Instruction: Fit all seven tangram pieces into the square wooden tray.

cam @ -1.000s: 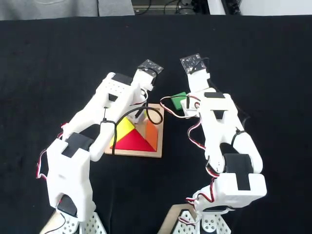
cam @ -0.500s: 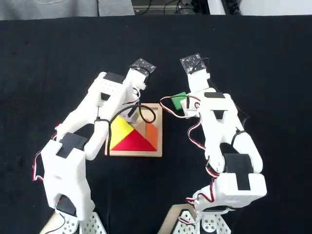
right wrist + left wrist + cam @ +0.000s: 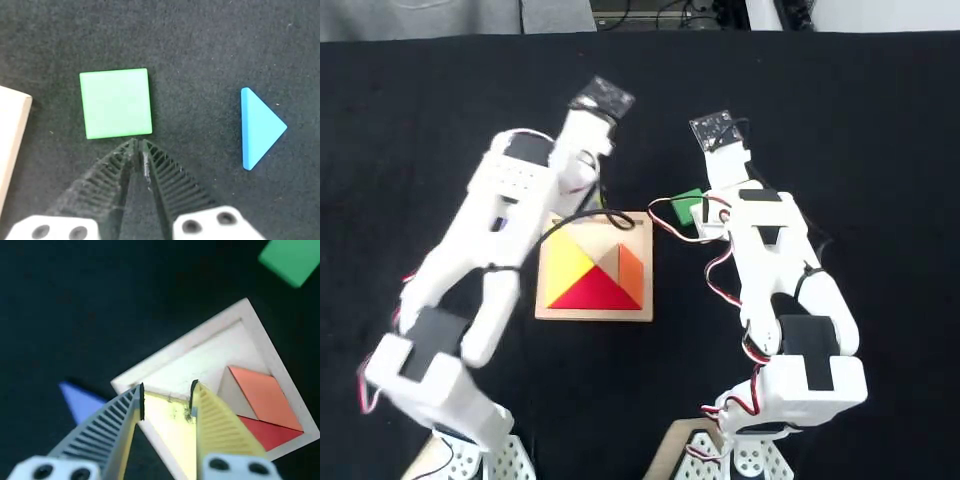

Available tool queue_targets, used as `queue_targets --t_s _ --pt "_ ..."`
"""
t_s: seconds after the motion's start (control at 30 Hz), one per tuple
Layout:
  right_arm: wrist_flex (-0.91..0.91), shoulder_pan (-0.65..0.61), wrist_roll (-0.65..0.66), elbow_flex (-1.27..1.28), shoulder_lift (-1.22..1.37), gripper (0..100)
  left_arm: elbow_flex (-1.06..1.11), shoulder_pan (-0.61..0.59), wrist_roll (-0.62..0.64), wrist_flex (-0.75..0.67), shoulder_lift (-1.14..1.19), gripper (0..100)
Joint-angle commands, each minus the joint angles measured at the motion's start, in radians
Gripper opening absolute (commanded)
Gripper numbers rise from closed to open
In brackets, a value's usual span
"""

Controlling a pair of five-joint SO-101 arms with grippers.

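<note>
Hovering over the square wooden tray [image 3: 185, 347], my left claw [image 3: 167, 395] stood open with nothing between its fingers, its tips above the tray's far left corner. Directly beneath that claw, seen through the gap, lay the yellow triangle [image 3: 165, 440], seated in the tray. Past the tips and off to one side sat the orange piece [image 3: 257, 397] with the red triangle [image 3: 272, 432] against it, both inside the rim. The part of the tray floor just ahead of the tips was bare wood. A darker blue piece [image 3: 80, 400] lay on the black table [image 3: 840, 120] outside the tray, just beside the corner below my left claw.

My right claw [image 3: 138, 147] was closed on nothing, low over the table. The green square [image 3: 116, 103] lay flat right ahead of its tips, and I could not tell whether they touched its edge. The tray's edge [image 3: 12, 135] was on the side towards my left claw, apart from the square. A light blue triangle [image 3: 260, 127] lay on the table on the opposite side, well clear of the claw
</note>
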Motion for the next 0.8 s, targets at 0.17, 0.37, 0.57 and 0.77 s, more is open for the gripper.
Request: queue_targets --t_s 0.17,0.37,0.57,0.77 --pt "-0.02 -0.003 -0.006 -0.033 -0.005 1.1 0.131 -0.211 0.143 0.058 -0.434 17" --pt "-0.032 -0.003 -0.009 -0.035 0.021 1.1 0.325 -0.331 0.144 0.13 -0.707 17" --pt "-0.051 -0.003 -0.008 -0.038 0.045 1.1 0.611 -0.418 0.15 0.035 -0.925 17" --pt "-0.049 -0.003 -0.008 -0.038 0.045 1.1 1.053 -0.479 0.203 -0.287 -1.022 17"
